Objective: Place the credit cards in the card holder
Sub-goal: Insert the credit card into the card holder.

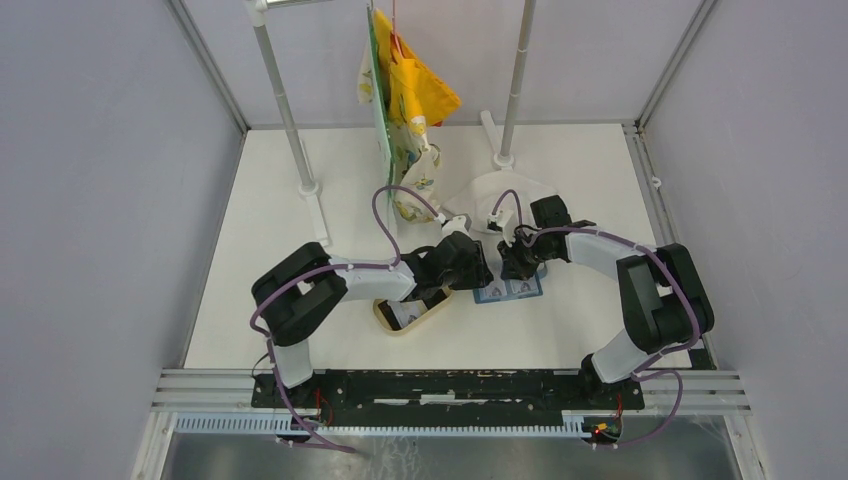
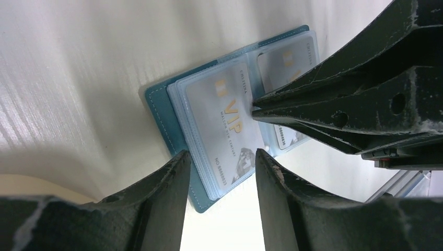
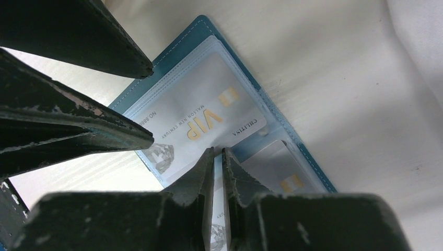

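Observation:
The card holder (image 1: 512, 290) lies open and flat on the table, a blue cover (image 2: 156, 104) with a stack of clear sleeves. Two credit cards with gold VIP lettering sit inside the sleeves, one in the left half (image 3: 201, 117) and one in the right half (image 3: 287, 180). They look pale grey through the plastic. My left gripper (image 2: 219, 164) is open above the holder's near corner and grips nothing. My right gripper (image 3: 218, 154) has its jaws only a thin slit apart, tips down at the holder's middle fold. The right-hand card shows through that slit.
A tan oval tray (image 1: 390, 322) lies under the left arm, just left of the holder. Yellow and patterned cloths (image 1: 410, 110) hang from a rack with two poles at the back. A white cloth (image 1: 490, 195) sits behind the grippers.

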